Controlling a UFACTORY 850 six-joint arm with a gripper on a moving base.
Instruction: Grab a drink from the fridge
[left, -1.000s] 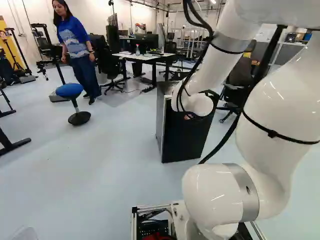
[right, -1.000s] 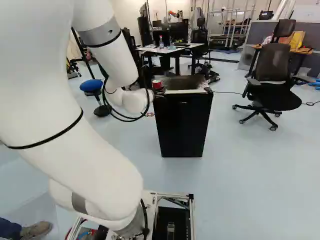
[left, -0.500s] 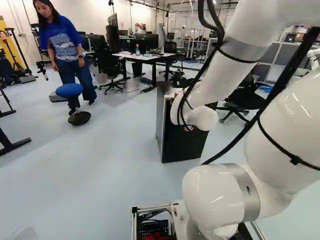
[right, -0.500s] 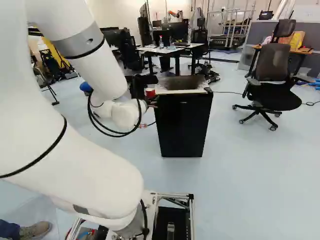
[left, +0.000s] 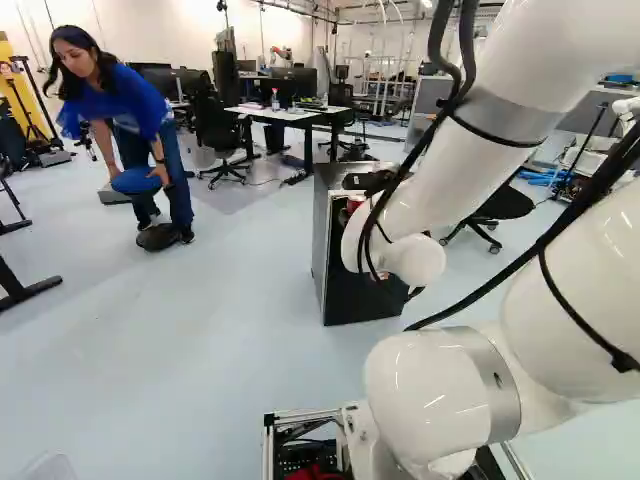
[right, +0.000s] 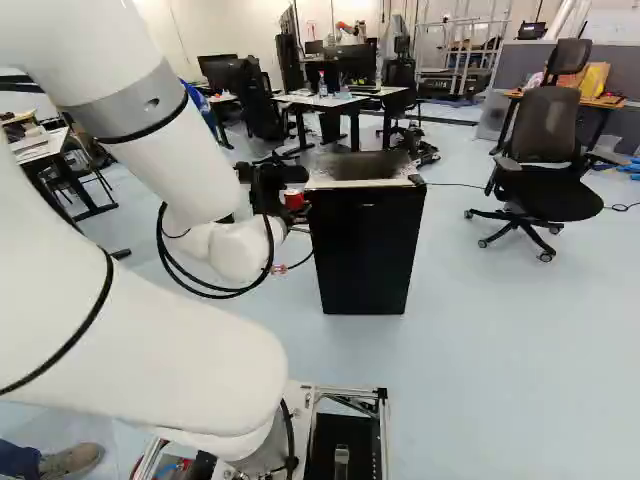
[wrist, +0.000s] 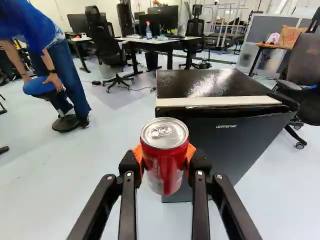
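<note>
Leftward and slightly lower in the right base view, the arm has swung farther from the fridge, carrying the red can along. Its gripper clasps the can upright, an orange pad on either side. Seen from the wrist, the can overlaps the fridge's near side edge, below the pale strip fronting its top. Floor stretches from that edge to the blue stool.
</note>
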